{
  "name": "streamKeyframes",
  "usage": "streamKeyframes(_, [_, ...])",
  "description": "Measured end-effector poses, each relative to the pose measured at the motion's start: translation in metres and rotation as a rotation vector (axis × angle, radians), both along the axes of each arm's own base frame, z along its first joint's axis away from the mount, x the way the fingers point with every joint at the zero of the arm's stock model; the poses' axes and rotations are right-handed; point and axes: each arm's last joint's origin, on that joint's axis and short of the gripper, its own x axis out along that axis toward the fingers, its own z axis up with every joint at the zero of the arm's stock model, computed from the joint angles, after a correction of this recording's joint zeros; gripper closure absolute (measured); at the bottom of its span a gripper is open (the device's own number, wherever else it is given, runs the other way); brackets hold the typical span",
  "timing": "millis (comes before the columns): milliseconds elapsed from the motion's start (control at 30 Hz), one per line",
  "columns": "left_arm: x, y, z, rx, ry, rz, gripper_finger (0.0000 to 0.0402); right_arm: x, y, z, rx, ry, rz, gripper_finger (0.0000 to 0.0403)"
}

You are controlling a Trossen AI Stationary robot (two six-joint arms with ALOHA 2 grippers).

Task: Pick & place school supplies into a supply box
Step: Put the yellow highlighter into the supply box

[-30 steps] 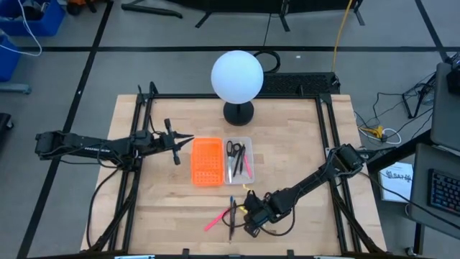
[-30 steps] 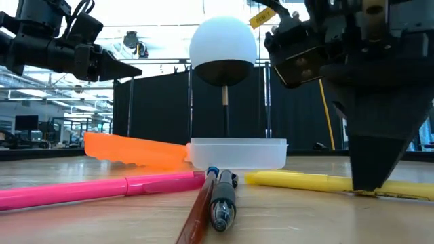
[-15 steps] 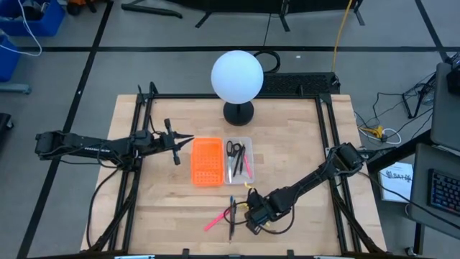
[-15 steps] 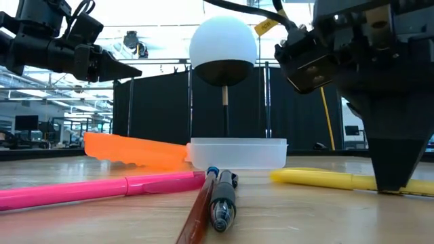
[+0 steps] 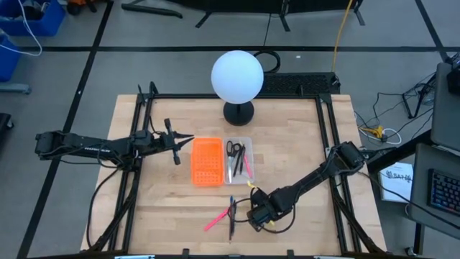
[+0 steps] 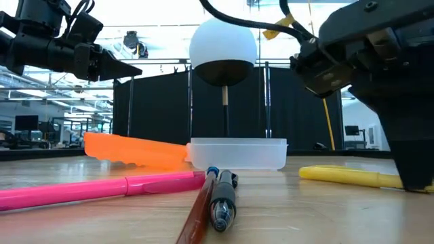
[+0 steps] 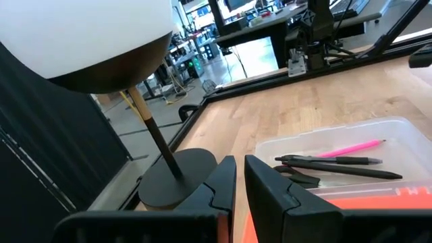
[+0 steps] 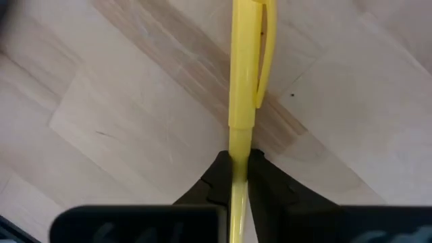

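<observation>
My right gripper (image 5: 259, 214) is low over the table's near middle, shut on a yellow pen (image 6: 342, 176); the pen also shows in the right wrist view (image 8: 244, 74). The clear supply box (image 5: 239, 160) holds black-handled scissors (image 5: 233, 149), black pens and a pink pen (image 7: 351, 148). A pink pen (image 5: 213, 221) and a dark pen with a blue end (image 5: 231, 214) lie flat on the table to the left of my right gripper. My left gripper (image 5: 188, 138) hovers slightly open and empty to the left of the orange perforated piece (image 5: 206, 161). My right gripper pinches the yellow pen's thin barrel (image 8: 239, 145), below its clipped cap (image 8: 260, 54), between its two fingers. The fingers (image 6: 415, 173) point down from above and lie across the pen. The pen sticks out about level, low over the wood; whether it touches I cannot tell.
A lamp with a white globe (image 5: 237, 75) on a black round base (image 5: 238, 112) stands at the table's far middle, behind the box. Black frame rails (image 5: 141, 108) run along the table's left and right sides. Bare wood lies between my right gripper and the box.
My right gripper has gone toward the table's right edge and a little toward the far edge, closing a little further. The yellow pen has gone with it, away from the pink and dark pens, keeping about level.
</observation>
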Motion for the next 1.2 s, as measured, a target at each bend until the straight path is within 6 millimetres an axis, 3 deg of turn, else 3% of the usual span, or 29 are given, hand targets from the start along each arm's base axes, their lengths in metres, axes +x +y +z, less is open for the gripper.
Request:
streamKeyframes(200, [0.0,0.0,0.0,0.0,0.001,0.0,0.036,0.011,0.004,0.039,-0.038,-0.168,0.004,0.0384])
streamKeyframes(333, [0.0,0.0,0.0,0.001,0.0,0.0,0.036,0.013,-0.003,0.055,-0.106,-0.253,-0.02,0.0386])
streamKeyframes(700, [0.0,0.0,0.0,-0.001,0.0,0.001,0.036,0.023,-0.004,0.096,-0.036,-0.514,-0.003,0.0386])
streamKeyframes(933, [0.0,0.0,0.0,-0.004,0.0,0.0,0.036,0.043,-0.056,0.137,-0.135,-0.751,-0.178,0.0386])
streamKeyframes(1067, [0.0,0.0,0.0,-0.004,-0.001,0.0,0.036,0.053,-0.093,0.138,-0.152,-0.738,-0.276,0.0386])
streamKeyframes(1200, [0.0,0.0,0.0,-0.011,-0.003,0.0,0.036,0.065,-0.128,0.122,-0.128,-0.662,-0.367,0.0386])
